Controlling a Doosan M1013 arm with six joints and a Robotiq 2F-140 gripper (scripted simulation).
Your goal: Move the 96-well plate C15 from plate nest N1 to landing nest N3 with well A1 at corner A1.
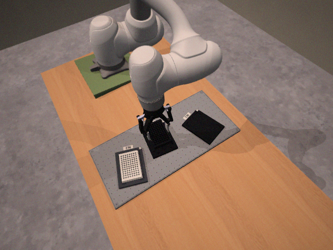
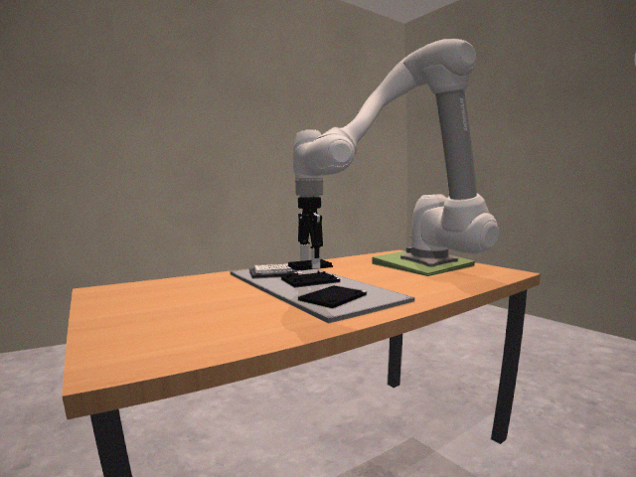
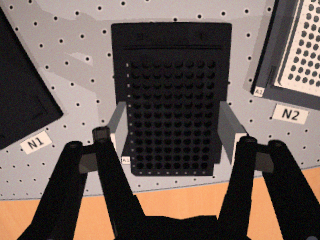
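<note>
The black 96-well plate C15 (image 1: 159, 130) is between the fingers of my gripper (image 1: 155, 129), which is shut on its long sides. The plate hangs level a little above the black landing nest N3 (image 1: 163, 147) in the middle of the grey deck. In the wrist view the plate (image 3: 172, 116) covers the near part of N3 (image 3: 171, 43), and my gripper (image 3: 172, 114) is centred on it. In the side view the plate (image 2: 309, 264) is clear of the nest (image 2: 309, 278). Nest N1 (image 1: 203, 126) is bare. The white plate C51 (image 1: 130, 164) lies on nest N2.
The grey perforated deck (image 1: 164, 146) lies on a wooden table. Labels N1 (image 1: 186, 115) and N2 (image 1: 128, 147) sit beside their nests. The arm's base stands on a green pad (image 1: 103, 75) at the back.
</note>
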